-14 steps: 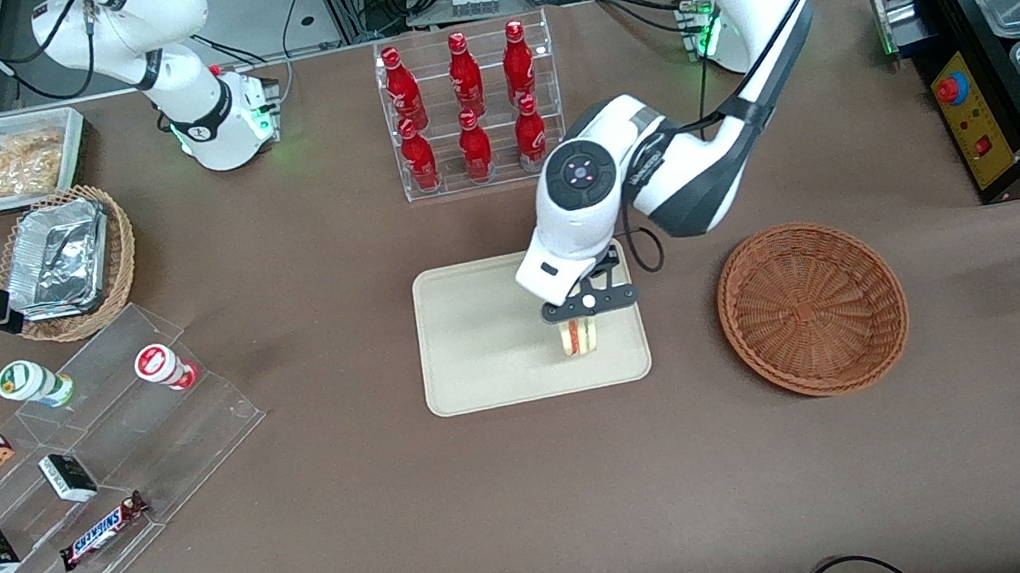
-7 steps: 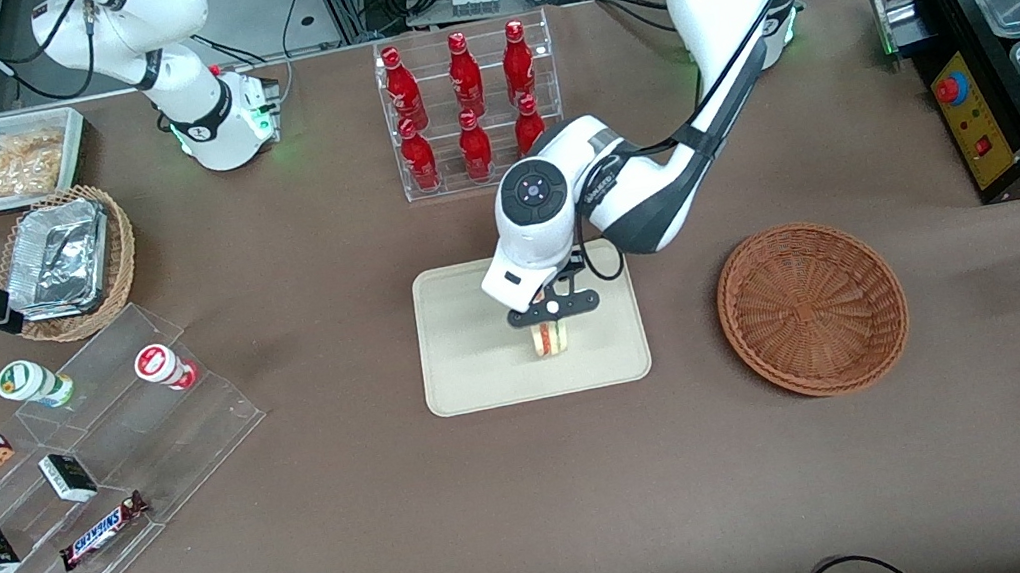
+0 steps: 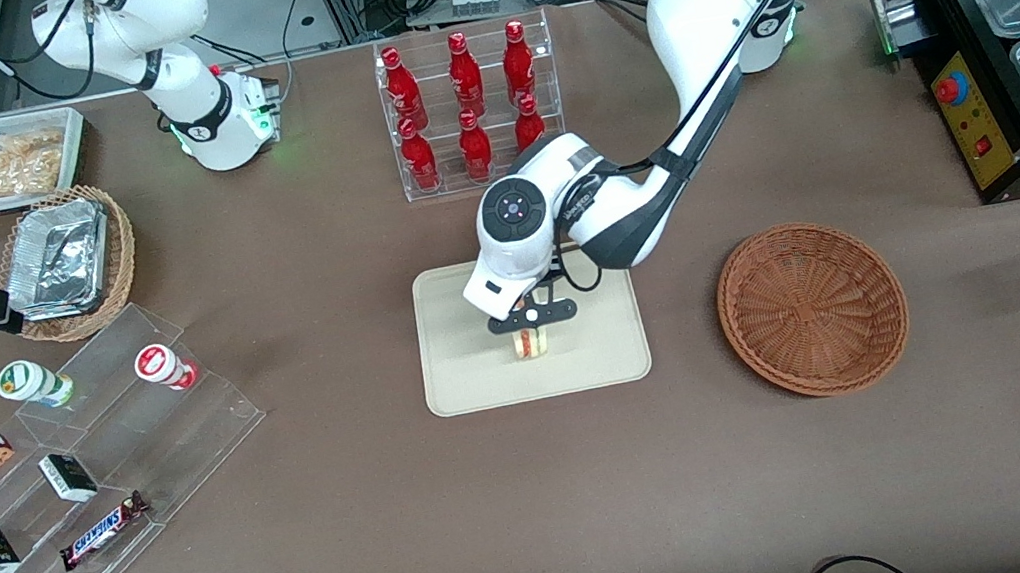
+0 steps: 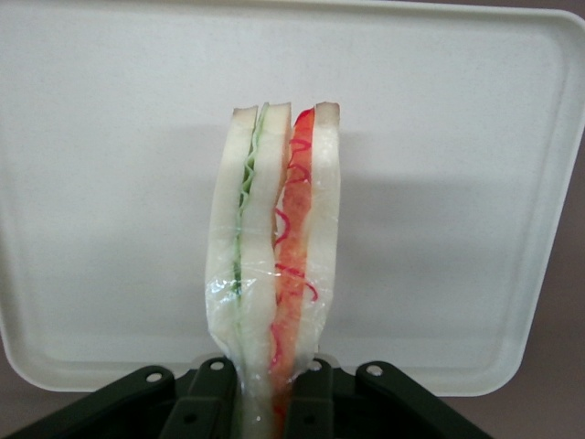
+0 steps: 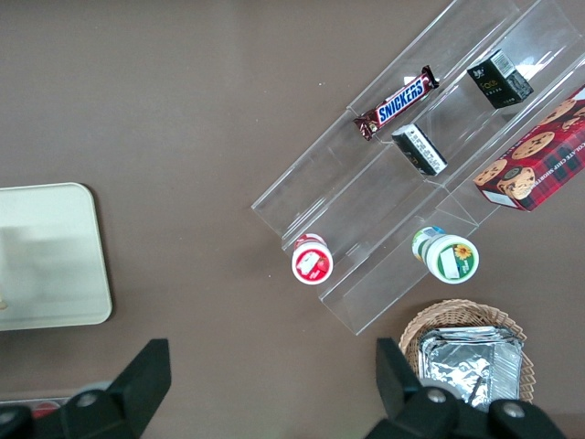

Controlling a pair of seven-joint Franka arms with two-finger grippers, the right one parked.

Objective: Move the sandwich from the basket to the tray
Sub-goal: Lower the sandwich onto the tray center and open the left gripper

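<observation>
**Kid:** What are your fingers doing?

**Me:** My fingers (image 4: 212,395) are squeezed on the sandwich (image 4: 274,247). One is on each side of it, pressing the bread. My gripper (image 3: 530,316) is over the middle of the tray (image 3: 463,374).

**Kid:** What does the sandwich look like?

**Me:** It is white bread in clear wrap. I see a thin green line in one half and a red, curly filling in the other half. It stands on its edge and points away from my fingers.

**Kid:** Is it on the tray?

**Me:** It is right over the tray, very low. I cannot tell if it touches. The tray is flat and cream, with round corners and a low rim.

**Kid:** Where is the basket?

**Me:** The brown woven basket (image 3: 811,307) sits on the table (image 3: 543,504) beside the tray, toward my arm's end. It is apart from the tray.

**Kid:** What else is near?

**Me:** A clear rack of red bottles (image 3: 469,106) stands farther from the front camera than the tray. Toward the parked arm's end there are clear steps (image 3: 76,493) with a Snickers bar (image 3: 104,529), little boxes and two small cups. Near them is a lighter basket with foil containers (image 3: 66,257).
</observation>
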